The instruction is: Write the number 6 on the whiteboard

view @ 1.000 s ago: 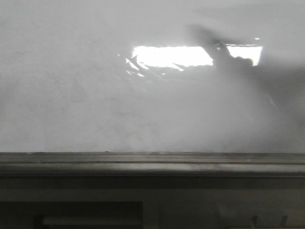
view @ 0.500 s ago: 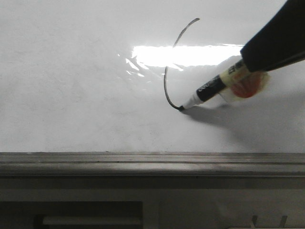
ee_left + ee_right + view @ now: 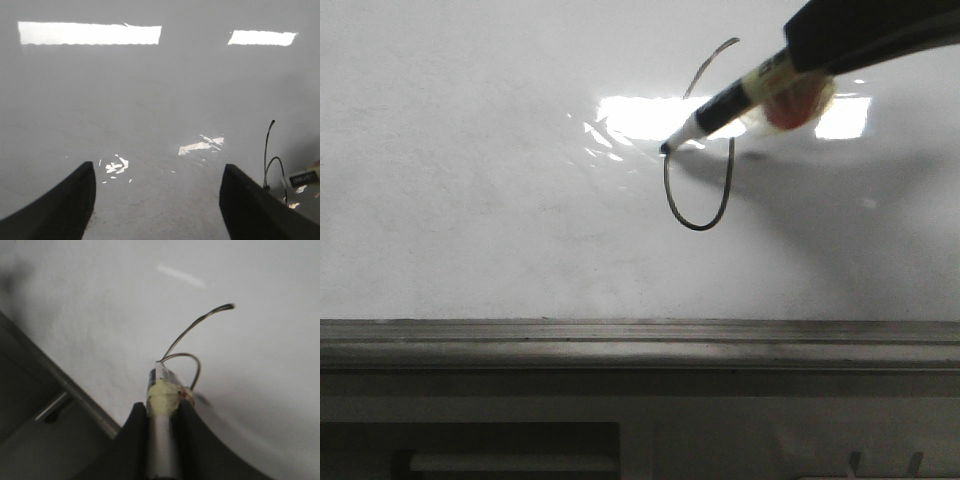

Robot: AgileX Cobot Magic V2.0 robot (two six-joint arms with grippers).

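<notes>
Nearest you ran the rail [image 3: 640, 345] of the whiteboard [image 3: 470, 200]. Beyond it, your 6 [image 3: 698, 150] sat right of centre. The right gripper [image 3: 161, 410], jaws pinching the marker [image 3: 725, 105], entered from 2 o'clock, tip at the loop's 10 o'clock. The left gripper's [image 3: 157, 200] jaws stood spread.

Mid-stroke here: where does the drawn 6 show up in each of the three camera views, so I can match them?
Front view: the number 6 sits right of centre on the whiteboard, its loop just below the marker tip.
Left wrist view: thin dark line at the far right edge, beside the right-hand finger.
Right wrist view: centre, just above the marker held in the right gripper.
Shared landmark: the marker tip at the loop.
</notes>
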